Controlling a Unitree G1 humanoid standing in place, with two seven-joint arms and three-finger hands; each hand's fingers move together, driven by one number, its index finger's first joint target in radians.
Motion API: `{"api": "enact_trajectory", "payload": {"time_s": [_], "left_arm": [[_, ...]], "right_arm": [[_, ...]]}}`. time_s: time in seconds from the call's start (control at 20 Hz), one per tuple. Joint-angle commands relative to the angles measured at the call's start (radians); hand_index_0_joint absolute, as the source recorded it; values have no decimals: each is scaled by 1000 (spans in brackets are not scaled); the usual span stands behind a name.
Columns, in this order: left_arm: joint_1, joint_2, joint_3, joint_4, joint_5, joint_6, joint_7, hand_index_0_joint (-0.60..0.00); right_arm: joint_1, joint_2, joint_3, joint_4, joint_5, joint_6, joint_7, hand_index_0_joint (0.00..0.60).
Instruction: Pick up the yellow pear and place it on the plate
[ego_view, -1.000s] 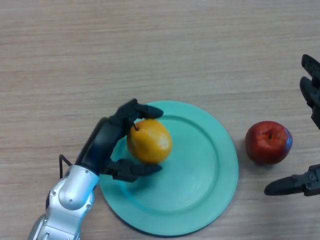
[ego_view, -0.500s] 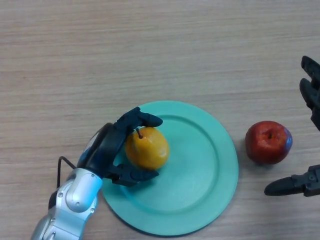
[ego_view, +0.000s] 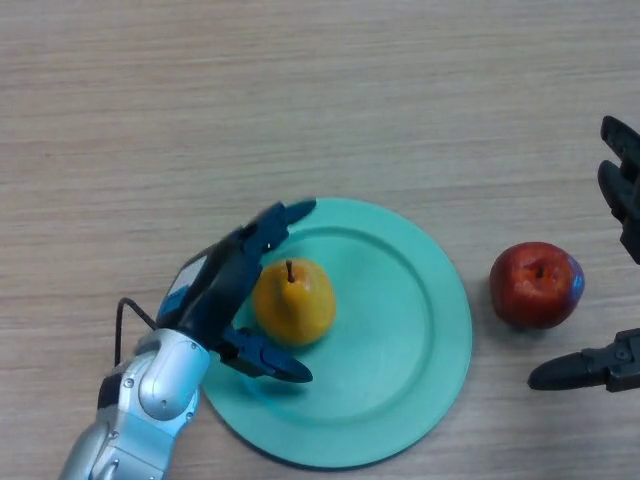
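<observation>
On the plate (ego_view: 400, 340), the pear (ego_view: 293, 301) sits beside the opened left robot hand (ego_view: 225, 290).

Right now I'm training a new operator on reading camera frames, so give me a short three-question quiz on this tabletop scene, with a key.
1. True or false: the yellow pear rests on the plate.
2. Multiple choice: where is the red apple? A) on the plate; B) on the table to the plate's right, apart from it; C) in the right hand.
3. Short answer: how do the fingers of the left hand stand about the pear?

Key
1. True: it sits upright on the plate's left part, stem up.
2. B.
3. Spread open on either side of the pear, not curled round it. The right hand shows idle at the right edge.
</observation>
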Motion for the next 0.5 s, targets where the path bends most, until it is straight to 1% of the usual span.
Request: {"api": "enact_trajectory", "payload": {"time_s": [0.05, 0.15, 0.2, 0.25, 0.3, 0.35, 0.4, 0.45, 0.5], "left_arm": [[-23, 11, 62, -104, -68, -44, 6, 0], [-9, 11, 97, -176, -137, -12, -16, 0], [10, 25, 121, -245, -202, 28, -46, 0], [21, 30, 134, -279, -239, 49, -60, 0], [29, 43, 162, -312, -298, 53, -38, 0], [34, 50, 177, -328, -321, 51, -30, 0], [54, 65, 211, -364, -406, 60, -31, 0], [61, 70, 227, -379, -449, 62, -33, 0], [85, 89, 264, -417, -519, 86, -46, 0]], "right_arm": [[-27, -30, -62, -46, 60, -125, -16, 0], [-28, -29, -58, -42, 60, -124, -19, 0], [-28, -30, -57, -42, 62, -121, -18, 0], [-27, -29, -56, -40, 62, -123, -17, 0], [-29, -30, -55, -38, 61, -125, -18, 0], [-30, -30, -55, -39, 64, -123, -18, 0], [-31, -30, -56, -39, 68, -119, -19, 0], [-31, -30, -56, -39, 70, -120, -19, 0], [-32, -31, -55, -35, 69, -122, -19, 0]]}}
